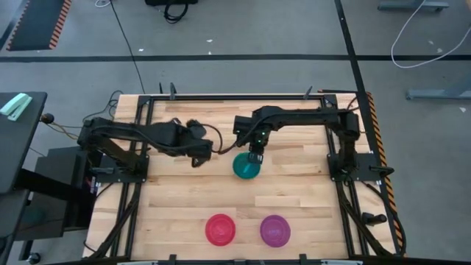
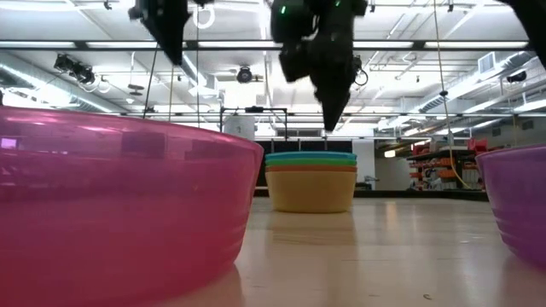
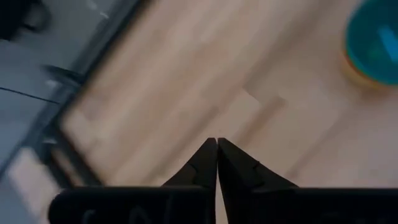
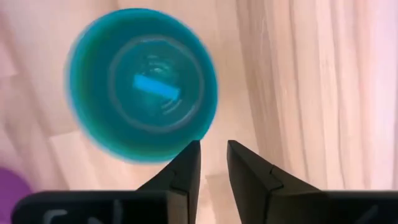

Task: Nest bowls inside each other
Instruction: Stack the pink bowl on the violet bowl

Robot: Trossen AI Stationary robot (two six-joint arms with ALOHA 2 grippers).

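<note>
**Four bowls stacked, two apart**

High view: the right gripper [image 1: 255, 156] hung over the bowl stack [image 1: 246, 167] at frame centre; the left gripper [image 1: 199, 158] was moving just left. The pink-red bowl [image 1: 220, 229] and purple bowl [image 1: 274, 230] sat lower centre.

Low view: yellow, orange, green and blue bowls stood nested mid-frame.

Left wrist view: fingers pressed together, empty.

Right wrist view: fingers slightly parted, holding nothing, beside the stack.
</note>
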